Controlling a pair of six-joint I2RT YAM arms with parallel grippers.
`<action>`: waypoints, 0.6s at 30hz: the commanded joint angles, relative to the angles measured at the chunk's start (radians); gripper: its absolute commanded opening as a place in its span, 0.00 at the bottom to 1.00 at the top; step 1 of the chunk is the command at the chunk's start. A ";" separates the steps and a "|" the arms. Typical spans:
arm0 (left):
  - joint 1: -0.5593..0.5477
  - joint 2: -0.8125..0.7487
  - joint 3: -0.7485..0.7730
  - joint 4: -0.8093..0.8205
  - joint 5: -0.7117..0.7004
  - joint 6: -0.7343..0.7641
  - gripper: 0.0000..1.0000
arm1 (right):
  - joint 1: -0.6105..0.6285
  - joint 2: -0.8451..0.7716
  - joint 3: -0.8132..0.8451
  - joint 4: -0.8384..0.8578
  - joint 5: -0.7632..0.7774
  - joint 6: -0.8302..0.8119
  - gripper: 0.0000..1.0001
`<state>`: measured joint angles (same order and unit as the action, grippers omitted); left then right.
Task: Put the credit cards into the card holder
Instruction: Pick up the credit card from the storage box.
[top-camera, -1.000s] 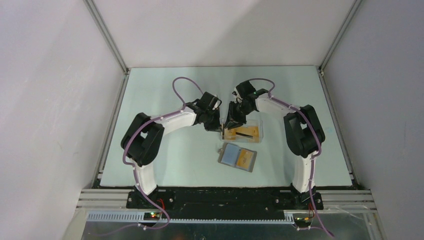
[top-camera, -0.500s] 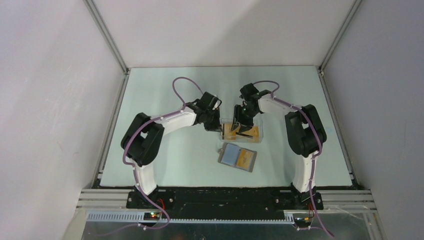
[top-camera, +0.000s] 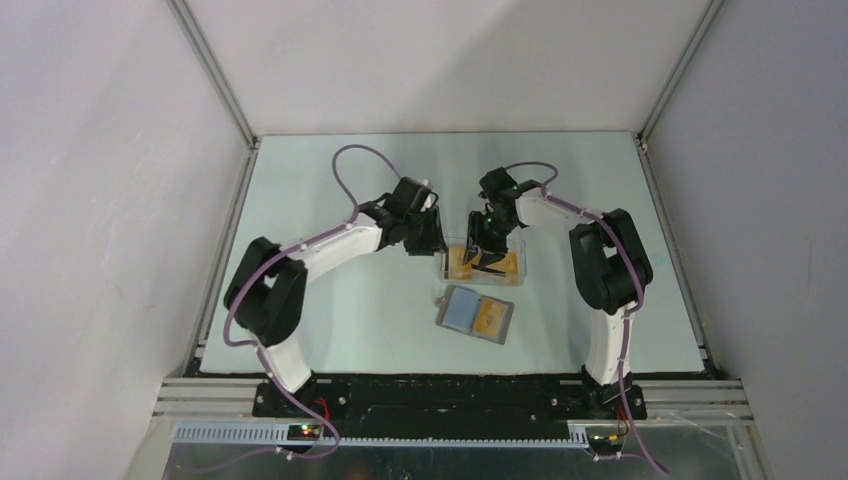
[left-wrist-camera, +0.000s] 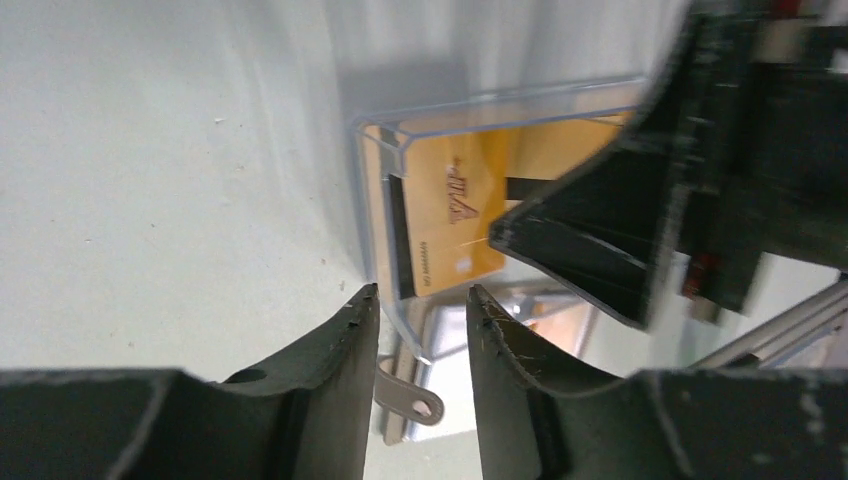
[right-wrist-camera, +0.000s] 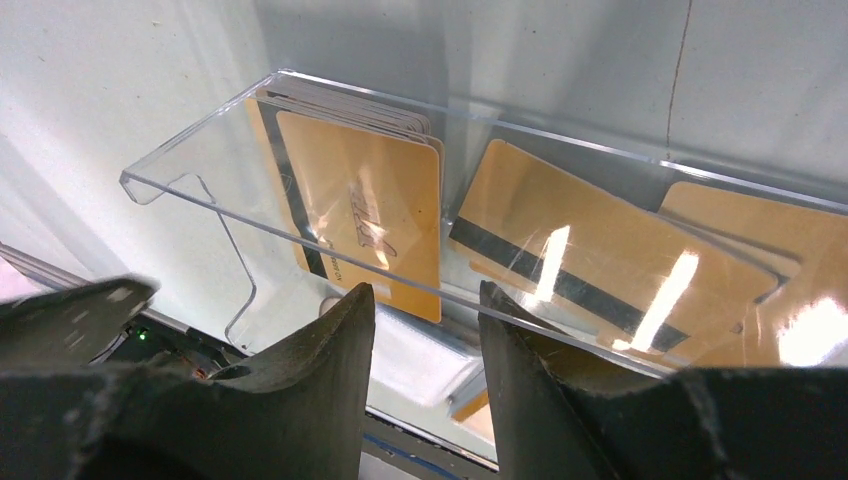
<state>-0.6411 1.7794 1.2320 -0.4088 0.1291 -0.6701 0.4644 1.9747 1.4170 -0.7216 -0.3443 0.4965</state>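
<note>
My right hand (right-wrist-camera: 425, 295), part open and empty, has the cards (right-wrist-camera: 365, 210) just below its tips. My left hand (left-wrist-camera: 420, 295) is likewise, with the box (left-wrist-camera: 480, 100) ahead. I should pinch one card squarely.

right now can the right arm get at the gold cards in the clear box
Probably yes: the right gripper hangs open over the clear box, whose top is open, gold cards right below, nothing between.

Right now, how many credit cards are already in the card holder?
1: an orange credit card on the right half of the open card holder. More may be hidden inside its pockets; the rest lie in the clear box.
</note>
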 joint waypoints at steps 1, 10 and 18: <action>-0.007 -0.128 0.013 0.011 -0.052 0.019 0.42 | -0.010 -0.003 0.022 -0.005 -0.005 -0.012 0.47; -0.028 -0.031 0.097 -0.002 -0.010 0.018 0.14 | -0.038 -0.007 0.016 0.019 -0.071 0.000 0.47; -0.066 0.089 0.177 -0.059 -0.089 0.032 0.03 | -0.052 0.004 0.014 0.026 -0.095 -0.001 0.47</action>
<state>-0.6834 1.8339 1.3457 -0.4244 0.0998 -0.6682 0.4213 1.9747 1.4170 -0.7197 -0.4206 0.4973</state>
